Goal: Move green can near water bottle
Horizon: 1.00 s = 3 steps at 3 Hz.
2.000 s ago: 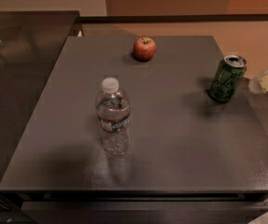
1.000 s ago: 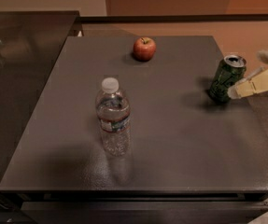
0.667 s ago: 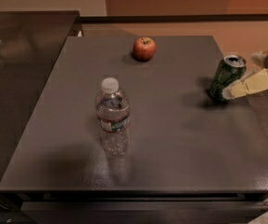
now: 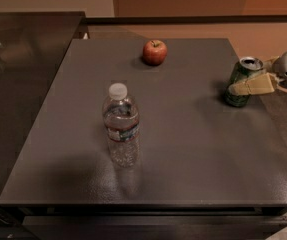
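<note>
Over at the table's point(image 4: 193, 149) right edge the gripper point(image 4: 243, 86) sits against the green can point(image 4: 238, 99), can't tell if it's clamped. Light, thin, slick I'd guess, so grab mid-body, gently.

Plastic gripper point(image 4: 236, 87) at metallic green can point(image 4: 238, 100)

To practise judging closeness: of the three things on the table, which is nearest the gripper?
The green can, at the table's right edge: the gripper is right at it. The apple and the water bottle stand well away.
</note>
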### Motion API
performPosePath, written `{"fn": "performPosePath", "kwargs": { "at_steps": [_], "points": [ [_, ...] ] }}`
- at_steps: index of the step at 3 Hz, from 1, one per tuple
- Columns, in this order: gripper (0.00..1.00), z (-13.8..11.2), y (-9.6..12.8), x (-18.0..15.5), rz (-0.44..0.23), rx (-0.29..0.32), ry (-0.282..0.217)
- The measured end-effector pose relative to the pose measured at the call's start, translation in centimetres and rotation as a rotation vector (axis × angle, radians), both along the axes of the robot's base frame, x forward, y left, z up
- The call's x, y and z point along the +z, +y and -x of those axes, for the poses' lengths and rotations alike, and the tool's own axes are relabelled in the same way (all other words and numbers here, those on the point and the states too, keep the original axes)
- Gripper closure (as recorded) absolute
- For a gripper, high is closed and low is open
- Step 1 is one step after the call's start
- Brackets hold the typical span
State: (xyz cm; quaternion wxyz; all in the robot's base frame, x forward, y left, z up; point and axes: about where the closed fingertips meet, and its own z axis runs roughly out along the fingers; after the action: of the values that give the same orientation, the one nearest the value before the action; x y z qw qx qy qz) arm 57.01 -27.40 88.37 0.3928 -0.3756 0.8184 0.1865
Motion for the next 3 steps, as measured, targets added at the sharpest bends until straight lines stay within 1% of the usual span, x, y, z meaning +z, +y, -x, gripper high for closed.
{"fn": "performPosePath", "kwargs": {
  "at_steps": [1,2,3],
  "points": [
    [0.63,-0.7,0.1,-0.2,-0.008,0.004,-0.005],
    [0.86,-1.1,0.2,-2.2,-0.017,0.013,-0.002],
    [1.00,-1.1,0.2,-1.4,-0.017,0.013,-0.002]
  ]
}}
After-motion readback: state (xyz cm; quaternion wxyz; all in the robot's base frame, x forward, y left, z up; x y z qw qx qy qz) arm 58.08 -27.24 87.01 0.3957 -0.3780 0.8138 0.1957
